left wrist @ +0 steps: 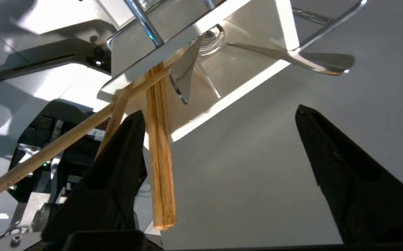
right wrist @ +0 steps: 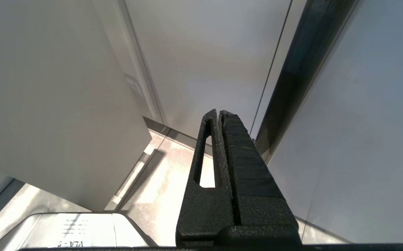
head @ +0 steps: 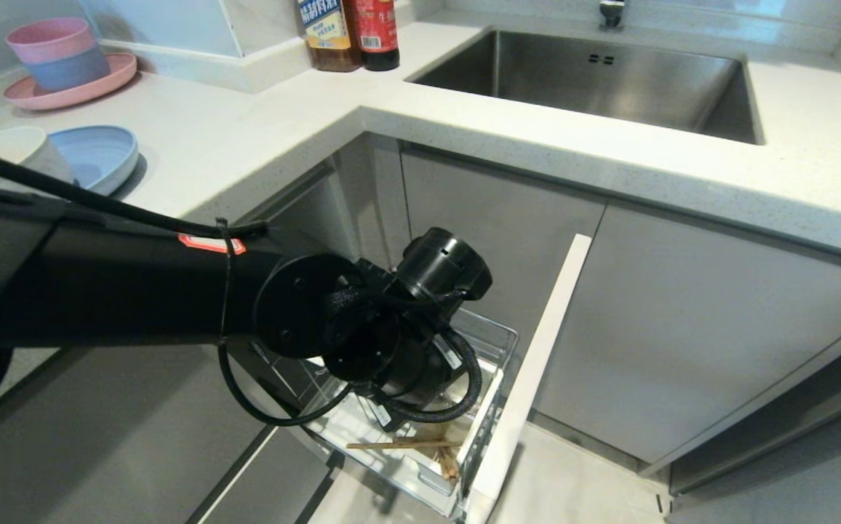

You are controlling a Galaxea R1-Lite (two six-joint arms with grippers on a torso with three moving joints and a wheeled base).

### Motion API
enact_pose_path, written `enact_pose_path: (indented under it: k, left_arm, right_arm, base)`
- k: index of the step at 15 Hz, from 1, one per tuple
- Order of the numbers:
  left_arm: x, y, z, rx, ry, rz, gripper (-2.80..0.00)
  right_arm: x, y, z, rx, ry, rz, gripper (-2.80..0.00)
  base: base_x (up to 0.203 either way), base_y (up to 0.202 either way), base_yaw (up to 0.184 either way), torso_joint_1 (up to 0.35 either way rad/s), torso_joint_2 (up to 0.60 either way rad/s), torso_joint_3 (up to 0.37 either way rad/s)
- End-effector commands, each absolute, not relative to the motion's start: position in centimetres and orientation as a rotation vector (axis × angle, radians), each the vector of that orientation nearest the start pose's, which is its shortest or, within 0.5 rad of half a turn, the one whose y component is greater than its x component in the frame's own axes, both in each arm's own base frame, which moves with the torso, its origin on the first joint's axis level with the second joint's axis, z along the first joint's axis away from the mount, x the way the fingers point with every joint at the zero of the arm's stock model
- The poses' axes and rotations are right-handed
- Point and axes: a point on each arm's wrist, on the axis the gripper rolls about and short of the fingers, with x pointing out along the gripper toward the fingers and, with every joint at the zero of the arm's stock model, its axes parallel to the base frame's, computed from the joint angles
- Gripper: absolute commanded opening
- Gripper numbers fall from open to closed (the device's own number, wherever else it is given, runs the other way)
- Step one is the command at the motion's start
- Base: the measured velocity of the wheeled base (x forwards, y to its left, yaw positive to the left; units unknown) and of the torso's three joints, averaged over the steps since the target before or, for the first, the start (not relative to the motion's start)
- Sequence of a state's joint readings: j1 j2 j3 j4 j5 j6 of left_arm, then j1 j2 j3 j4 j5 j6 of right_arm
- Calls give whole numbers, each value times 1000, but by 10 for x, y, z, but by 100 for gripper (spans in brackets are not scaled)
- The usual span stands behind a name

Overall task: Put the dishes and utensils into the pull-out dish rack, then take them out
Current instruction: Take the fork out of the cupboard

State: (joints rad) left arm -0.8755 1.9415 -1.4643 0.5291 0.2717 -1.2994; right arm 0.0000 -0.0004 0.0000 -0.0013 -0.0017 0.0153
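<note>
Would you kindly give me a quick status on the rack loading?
Left gripper open over pull-out dish rack. Chopsticks and spoon in cutlery holder. Right gripper shut, parked.

Pull-out dish rack (head: 497, 342): chrome wire, drawn out. White cutlery holder (left wrist: 257, 42) holds wooden chopsticks (left wrist: 159, 153) and silver spoon (left wrist: 184, 75), leaning. Pale blue plate (head: 97, 154) and cream bowl (head: 17, 149): on bench, touching.

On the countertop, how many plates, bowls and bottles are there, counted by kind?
Plates: 2 (pink plate, pale blue plate)
Bowls: 3 (pink bowl, blue bowl, cream-white bowl)
Bottles: 2 (amber bottle, red-label bottle)
Total: 7
</note>
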Motion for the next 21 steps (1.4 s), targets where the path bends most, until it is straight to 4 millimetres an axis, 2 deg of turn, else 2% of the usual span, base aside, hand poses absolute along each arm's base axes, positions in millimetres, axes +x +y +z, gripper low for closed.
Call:
enact_pose_path:
  k: [1, 4, 8, 13, 21]
  left_arm:
    - [232, -268, 176, -628, 1027, 94, 0]
    - [232, -268, 176, -628, 1026, 99, 0]
    - [237, -272, 165, -618, 1054, 106, 0]
    - [253, -273, 152, -630, 1051, 135, 0]
    - [256, -275, 149, -633, 1060, 135, 0]
  right_arm:
    - [-23, 0, 75, 15, 0, -2, -280]
    - [-23, 0, 75, 15, 0, -2, -280]
    - [-23, 0, 75, 15, 0, -2, -280]
    - [-23, 0, 75, 15, 0, -2, -280]
    - [-23, 0, 76, 15, -2, -2, -280]
  base:
    - [0, 0, 0, 0, 0, 0]
    - [0, 0, 0, 0, 0, 0]
    - [0, 0, 0, 0, 0, 0]
    - [0, 0, 0, 0, 0, 0]
    - [0, 0, 0, 0, 0, 0]
